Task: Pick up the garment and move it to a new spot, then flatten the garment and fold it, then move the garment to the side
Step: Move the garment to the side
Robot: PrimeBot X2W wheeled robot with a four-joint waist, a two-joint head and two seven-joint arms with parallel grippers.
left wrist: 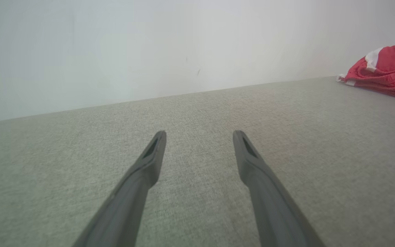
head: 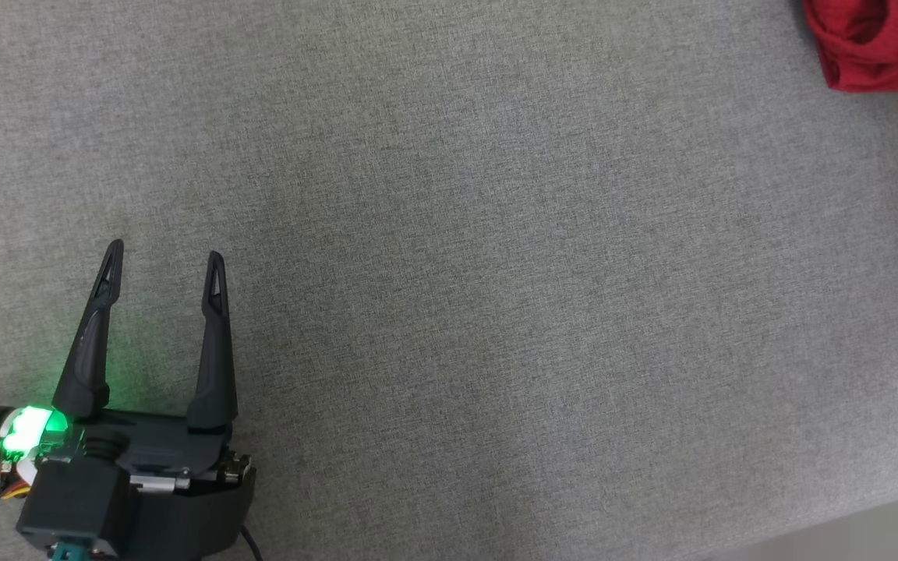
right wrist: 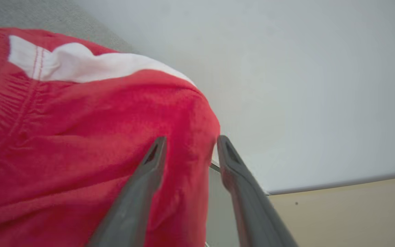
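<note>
The garment (head: 878, 43) is a crumpled red heap with a white trim, lying at the far right corner of the grey cloth surface (head: 496, 273). In the left wrist view the garment (left wrist: 386, 72) sits far off at the right edge. My left gripper (head: 165, 251) rests low at the near left, open and empty, with its fingers (left wrist: 149, 164) just over the bare cloth. My right gripper (right wrist: 191, 138) is right at the garment (right wrist: 81, 137), jaws parted, with red fabric showing through the gap between them at the heap's edge.
The grey surface ends at a near edge (head: 846, 522) at the lower right. A pale wall (left wrist: 149, 51) stands behind its far side. Past the garment, the right wrist view shows a beige floor (right wrist: 355, 212).
</note>
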